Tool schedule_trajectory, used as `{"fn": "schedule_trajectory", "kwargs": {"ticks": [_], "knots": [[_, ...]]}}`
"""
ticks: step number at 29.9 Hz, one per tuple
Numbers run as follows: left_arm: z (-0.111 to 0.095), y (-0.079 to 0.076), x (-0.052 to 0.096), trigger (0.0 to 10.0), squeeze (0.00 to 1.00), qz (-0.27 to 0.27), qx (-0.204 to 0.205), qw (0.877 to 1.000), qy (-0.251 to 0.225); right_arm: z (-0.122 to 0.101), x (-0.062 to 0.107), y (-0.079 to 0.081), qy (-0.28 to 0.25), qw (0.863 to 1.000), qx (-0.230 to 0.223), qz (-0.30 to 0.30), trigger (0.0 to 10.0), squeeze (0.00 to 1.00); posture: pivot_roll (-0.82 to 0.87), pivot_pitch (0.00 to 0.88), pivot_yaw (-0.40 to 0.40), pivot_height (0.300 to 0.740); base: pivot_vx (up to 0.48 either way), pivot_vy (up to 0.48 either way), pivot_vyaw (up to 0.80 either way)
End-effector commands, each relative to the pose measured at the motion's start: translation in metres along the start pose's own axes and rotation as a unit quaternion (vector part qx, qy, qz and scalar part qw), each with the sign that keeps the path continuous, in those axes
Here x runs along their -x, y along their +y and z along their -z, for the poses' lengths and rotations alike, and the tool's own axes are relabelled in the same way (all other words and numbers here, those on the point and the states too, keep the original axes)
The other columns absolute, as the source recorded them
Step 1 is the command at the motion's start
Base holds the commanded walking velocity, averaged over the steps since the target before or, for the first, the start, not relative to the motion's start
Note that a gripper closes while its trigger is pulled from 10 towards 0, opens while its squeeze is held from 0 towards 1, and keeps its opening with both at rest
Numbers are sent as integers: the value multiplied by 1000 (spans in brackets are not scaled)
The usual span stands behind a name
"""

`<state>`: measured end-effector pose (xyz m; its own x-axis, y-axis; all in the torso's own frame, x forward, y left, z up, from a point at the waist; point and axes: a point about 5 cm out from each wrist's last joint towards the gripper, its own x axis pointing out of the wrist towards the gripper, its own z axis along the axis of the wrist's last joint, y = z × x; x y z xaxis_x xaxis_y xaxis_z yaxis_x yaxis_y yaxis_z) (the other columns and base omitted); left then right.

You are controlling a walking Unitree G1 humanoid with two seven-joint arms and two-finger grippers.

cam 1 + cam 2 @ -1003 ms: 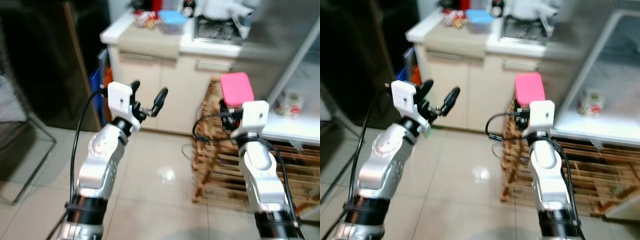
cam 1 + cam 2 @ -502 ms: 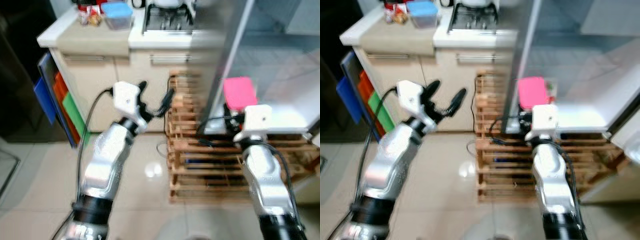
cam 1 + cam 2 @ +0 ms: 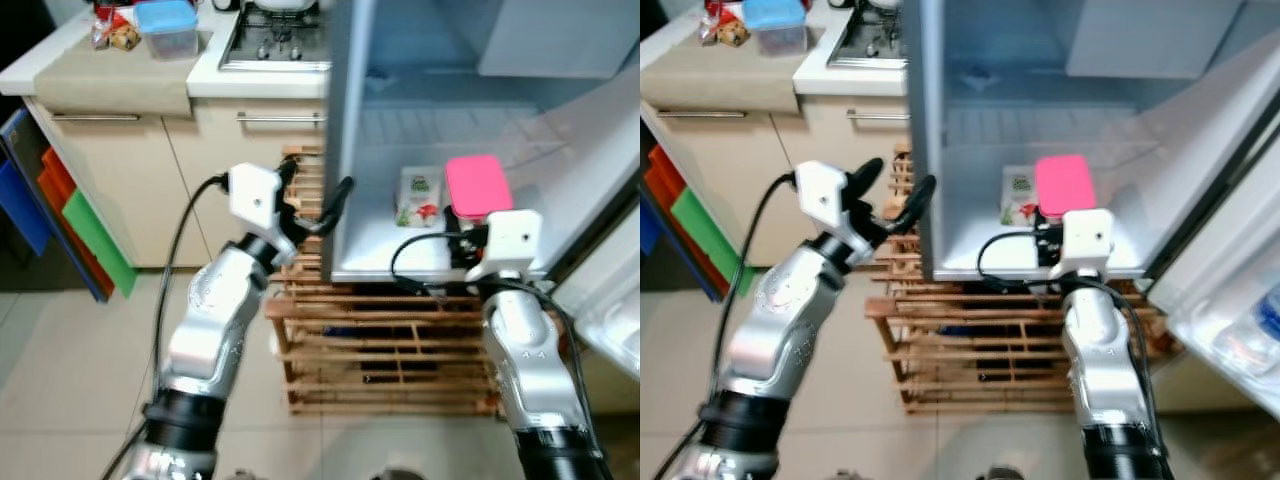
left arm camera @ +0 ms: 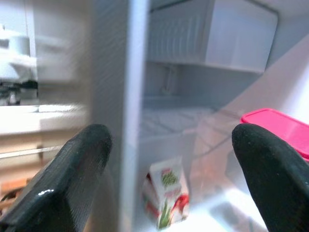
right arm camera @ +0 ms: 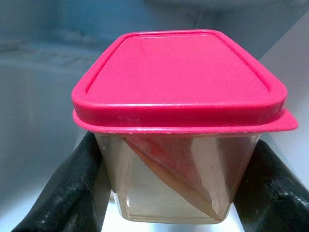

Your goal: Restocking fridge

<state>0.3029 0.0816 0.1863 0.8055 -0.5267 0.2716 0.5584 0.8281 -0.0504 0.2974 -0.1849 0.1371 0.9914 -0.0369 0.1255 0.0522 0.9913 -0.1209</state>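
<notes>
The small fridge (image 3: 345,150) stands open in front of me on a wooden pallet rack (image 3: 390,345). My right gripper (image 3: 468,218) is shut on a clear food container with a pink lid (image 3: 477,185) (image 5: 178,77), held just above the front of the fridge's lower shelf (image 3: 375,250). A small juice carton (image 3: 417,196) (image 4: 166,198) stands on that shelf, left of the container. My left gripper (image 3: 317,190) is open and empty, raised at the fridge's left side wall. The fridge door (image 3: 605,300) hangs open at the right.
A kitchen counter (image 3: 110,85) with cupboards runs at the left, with a blue-lidded box (image 3: 167,25) and a gas hob (image 3: 275,40) on top. Coloured boards (image 3: 60,215) lean against the cupboard. Tiled floor lies in front.
The view has swung right and closer: the open fridge is now straight ahead. The pink-lidded container stays in my right gripper and now hangs over the fridge shelf.
</notes>
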Motion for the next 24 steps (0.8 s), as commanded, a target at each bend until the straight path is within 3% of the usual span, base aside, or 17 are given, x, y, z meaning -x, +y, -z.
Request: {"fn": "schedule_trajectory", "kwargs": {"ticks": [1, 9, 15, 20, 24], "knots": [[-4, 9, 4, 10000, 0, -17, -7, 1000, -6, -5, -2, 6, -8, 1000, -6, -10, 0, 0, -119, 42, 17, 740, 0, 0, 0], [-9, 8, 9, 10000, 0, -16, -18, 1000, -13, -12, -5, 9, -17, 1000, -12, -22, 0, 0, -108, 46, 9, 740, 0, 0, 0], [-6, 6, 5, 10000, 0, -7, -50, 999, 5, -7, -23, 39, 13, 996, -45, -74, 0, 0, -91, 53, 9, 740, 0, 0, 0], [-3, 1, 21, 10000, 0, 74, -56, 995, 29, -22, -45, 60, -6, 995, -46, -92, 0, 0, -40, 66, -10, 740, 0, 0, 0], [-2, 8, 35, 10000, 0, 82, -63, 993, 51, -37, -55, 66, -34, 994, -39, -97, 0, 0, 5, 71, -31, 740, 0, 0, 0]]}}
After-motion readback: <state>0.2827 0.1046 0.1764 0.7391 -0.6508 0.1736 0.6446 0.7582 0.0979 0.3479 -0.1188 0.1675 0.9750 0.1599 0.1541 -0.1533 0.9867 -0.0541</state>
